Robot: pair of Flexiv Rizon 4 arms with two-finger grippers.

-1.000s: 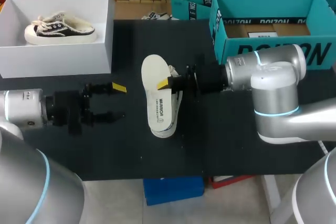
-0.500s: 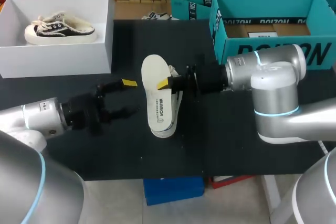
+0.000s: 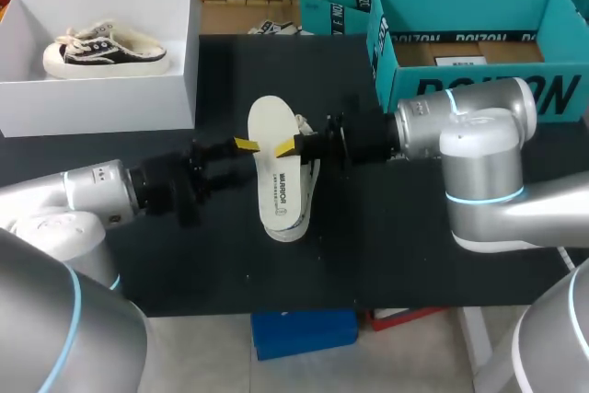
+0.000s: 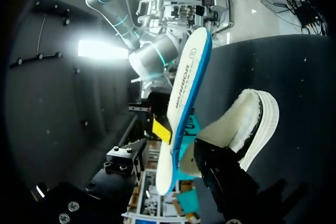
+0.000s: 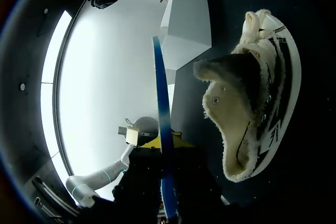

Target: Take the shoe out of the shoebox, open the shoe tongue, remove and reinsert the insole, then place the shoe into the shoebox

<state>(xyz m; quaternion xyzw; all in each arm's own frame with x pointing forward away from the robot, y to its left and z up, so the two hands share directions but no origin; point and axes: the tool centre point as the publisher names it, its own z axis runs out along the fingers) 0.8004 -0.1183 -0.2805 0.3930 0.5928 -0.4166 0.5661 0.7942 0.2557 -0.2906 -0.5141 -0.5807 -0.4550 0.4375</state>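
Pinching the thin, blue-edged insole point(image 3: 274, 172) in our right hand point(image 3: 293, 146), we hold it over the fleece-lined shoe point(image 5: 241, 114); our left hand point(image 3: 233, 161) gapes wide alongside it.

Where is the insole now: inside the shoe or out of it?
Out. The right gripper holds the insole apart from the shoe, whose fleecy inside lies bare in the right wrist view.

The insole point(image 3: 277, 177) hides most of the shoe point(image 3: 312, 179) beneath it.
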